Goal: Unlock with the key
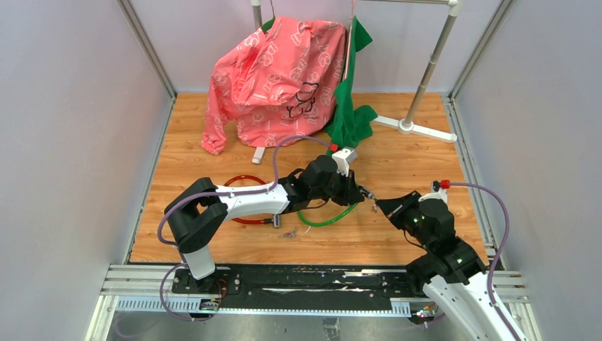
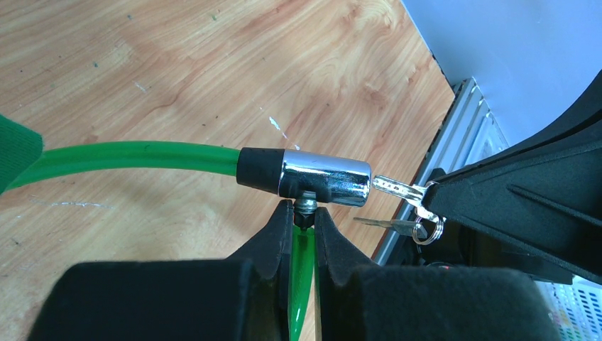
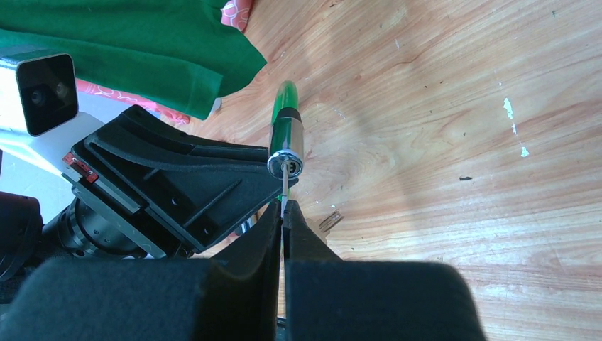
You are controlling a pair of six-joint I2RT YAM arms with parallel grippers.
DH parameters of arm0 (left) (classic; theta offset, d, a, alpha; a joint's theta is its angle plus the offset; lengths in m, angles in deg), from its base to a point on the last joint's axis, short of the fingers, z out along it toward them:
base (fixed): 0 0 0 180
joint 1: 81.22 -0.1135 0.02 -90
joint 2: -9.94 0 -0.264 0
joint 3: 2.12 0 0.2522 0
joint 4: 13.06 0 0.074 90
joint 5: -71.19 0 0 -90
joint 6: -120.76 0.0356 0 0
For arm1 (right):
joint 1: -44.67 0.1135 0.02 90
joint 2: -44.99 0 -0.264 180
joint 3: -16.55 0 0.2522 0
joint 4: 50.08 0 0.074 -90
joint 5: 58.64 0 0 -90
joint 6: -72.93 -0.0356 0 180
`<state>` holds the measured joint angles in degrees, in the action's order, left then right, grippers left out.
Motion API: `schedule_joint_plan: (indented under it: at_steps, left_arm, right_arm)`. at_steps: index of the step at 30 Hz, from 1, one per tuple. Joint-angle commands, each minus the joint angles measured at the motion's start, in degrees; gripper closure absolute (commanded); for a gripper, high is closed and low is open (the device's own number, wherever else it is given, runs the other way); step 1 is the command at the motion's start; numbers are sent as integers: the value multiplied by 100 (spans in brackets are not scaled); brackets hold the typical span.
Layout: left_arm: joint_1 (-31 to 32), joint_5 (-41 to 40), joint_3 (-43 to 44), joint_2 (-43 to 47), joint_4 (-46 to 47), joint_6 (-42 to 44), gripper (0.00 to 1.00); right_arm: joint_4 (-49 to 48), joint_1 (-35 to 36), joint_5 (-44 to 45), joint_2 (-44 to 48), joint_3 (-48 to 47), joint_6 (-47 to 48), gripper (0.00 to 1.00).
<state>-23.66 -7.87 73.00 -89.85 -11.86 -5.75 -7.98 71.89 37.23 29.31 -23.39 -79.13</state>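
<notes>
A green cable lock (image 1: 328,219) loops on the wooden floor; its chrome lock barrel (image 2: 325,176) is held up off the wood. My left gripper (image 2: 304,213) is shut on the green cable end just below the barrel. My right gripper (image 3: 283,207) is shut on a silver key (image 2: 395,189) whose tip is just short of the barrel's keyhole (image 3: 286,167). A second key (image 2: 387,225) hangs from the key ring (image 2: 429,231). In the top view both grippers meet near the middle, left (image 1: 353,190) and right (image 1: 382,204).
A red cable lock (image 1: 275,221) lies under the left arm, with a small bunch of keys (image 1: 287,233) near it. A pink garment (image 1: 277,74) and a green cloth (image 1: 351,114) hang on a rack (image 1: 426,71) at the back. Grey walls enclose the floor.
</notes>
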Motion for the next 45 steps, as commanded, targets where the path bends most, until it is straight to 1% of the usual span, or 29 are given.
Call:
schedule_joint_plan:
  at_steps: [1,18,45]
  left_arm:
    - [-12,64,-2,202,314,-40,100]
    - [-8,100,-5,206,314,-35,100]
    - [-14,57,52,121,324,-75,100]
  right_arm:
    - [72,-72,160,-55,55,-69,100]
    - [-182,-68,126,-214,125,-44,100]
    - [-100,-68,11,-277,169,-14,100]
